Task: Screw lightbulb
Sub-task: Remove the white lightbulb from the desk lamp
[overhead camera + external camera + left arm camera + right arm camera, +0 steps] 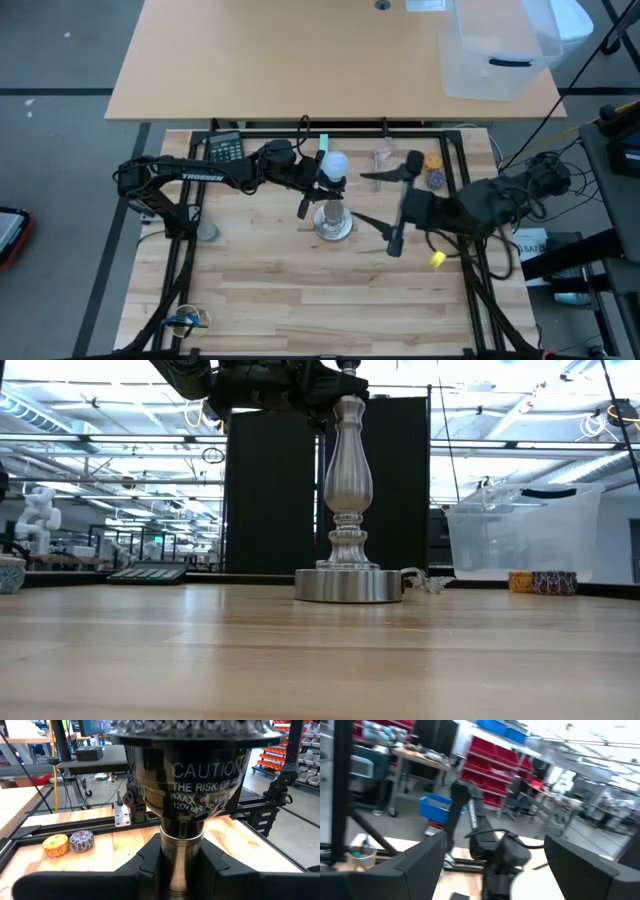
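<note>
High view: my left gripper [318, 192] is clamped on the neck of the silver stand [333, 223], with the lightbulb [333, 164] sitting in the socket right above my fingers. My right gripper [378, 203] stands wide and empty just beside the stand, touching nothing.

White lightbulb [333, 163], silver stand [349, 500], yellow tin [55, 844], purple patterned tin [81, 840]
</note>
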Motion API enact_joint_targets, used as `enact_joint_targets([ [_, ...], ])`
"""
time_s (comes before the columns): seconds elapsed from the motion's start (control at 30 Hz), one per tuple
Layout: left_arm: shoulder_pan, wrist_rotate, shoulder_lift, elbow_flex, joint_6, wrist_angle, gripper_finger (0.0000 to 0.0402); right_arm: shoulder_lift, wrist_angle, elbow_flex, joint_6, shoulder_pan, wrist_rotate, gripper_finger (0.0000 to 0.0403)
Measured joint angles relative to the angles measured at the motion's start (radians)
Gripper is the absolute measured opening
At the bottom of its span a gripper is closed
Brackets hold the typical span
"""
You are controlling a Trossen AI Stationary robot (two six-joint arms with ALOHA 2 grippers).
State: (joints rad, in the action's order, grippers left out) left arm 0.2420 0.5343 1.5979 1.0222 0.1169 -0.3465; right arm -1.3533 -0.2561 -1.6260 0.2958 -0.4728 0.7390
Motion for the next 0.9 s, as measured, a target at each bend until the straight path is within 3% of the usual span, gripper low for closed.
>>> enact_joint_targets([
  [0.3, 0.000, 0.000, 0.000, 0.000, 0.003, -0.003, 0.0072, 0.006, -0.091, -0.011, -0.063, -0.061, 0.343, 0.0319],
  [0.6, 0.000, 0.001, 0.000, 0.000, 0.007, -0.015, 0.0072, 0.009, -0.369, 0.035, -0.432, -0.032, 0.371, 0.0318],
  [0.9, 0.000, -0.017, 0.000, 0.000, 0.004, -0.020, 0.0072, 0.011, -0.211, 0.237, -0.527, -0.004, 0.450, 0.0318],
])
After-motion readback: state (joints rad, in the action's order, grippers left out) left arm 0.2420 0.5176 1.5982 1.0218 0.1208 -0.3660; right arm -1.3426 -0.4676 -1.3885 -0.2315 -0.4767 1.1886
